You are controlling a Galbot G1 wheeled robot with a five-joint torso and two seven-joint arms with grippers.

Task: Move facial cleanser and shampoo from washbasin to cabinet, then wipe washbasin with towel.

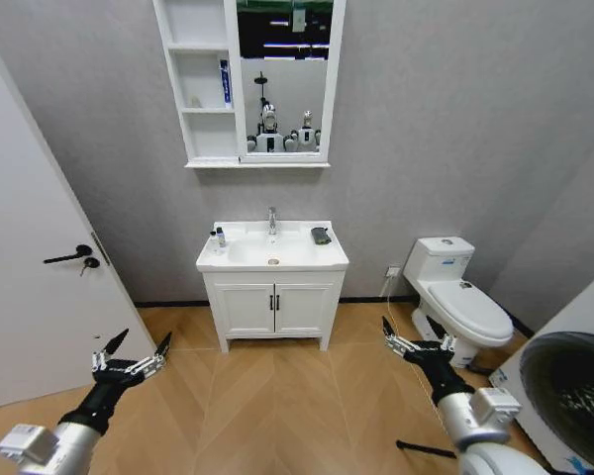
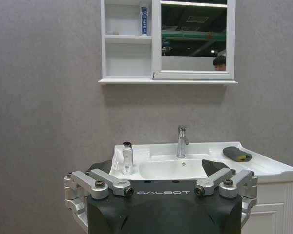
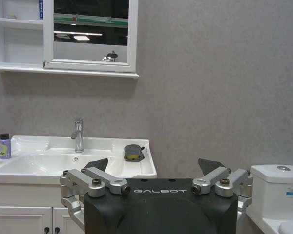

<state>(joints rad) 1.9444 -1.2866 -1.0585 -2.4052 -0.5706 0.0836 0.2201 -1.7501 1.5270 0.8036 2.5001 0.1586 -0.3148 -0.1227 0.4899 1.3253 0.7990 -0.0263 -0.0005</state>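
Left gripper [image 1: 130, 354]: high over the wood floor, well away from the washbasin, fingers spread wide, holding nothing.
Right gripper [image 1: 416, 339]: held higher than the toilet [image 1: 459, 297], fingers spread wide too, holding nothing.
Washbasin [image 1: 240, 261]: white, against the grey wall, between the two grippers and far ahead of them.
Faucet [image 2: 181, 141]: shiny, at the back of the bowl.
Small bottle [image 2: 127, 159]: white with a dark cap, upright on the left corner of the washbasin.
Towel [image 2: 237, 154]: dark and folded, on the right side of the washbasin top.
Cabinet [image 1: 203, 84]: white, on the wall above the washbasin, open shelves beside a mirror [image 1: 283, 74].
Blue and white tube [image 2: 144, 20]: stands upright on the middle shelf.
Vanity [image 1: 274, 309]: two white doors with black handles under the washbasin.
Room: a white door [image 1: 35, 287] on the left, a washing machine [image 1: 569, 386] at the right edge.
In the way: just bare floor between the grippers and the washbasin.
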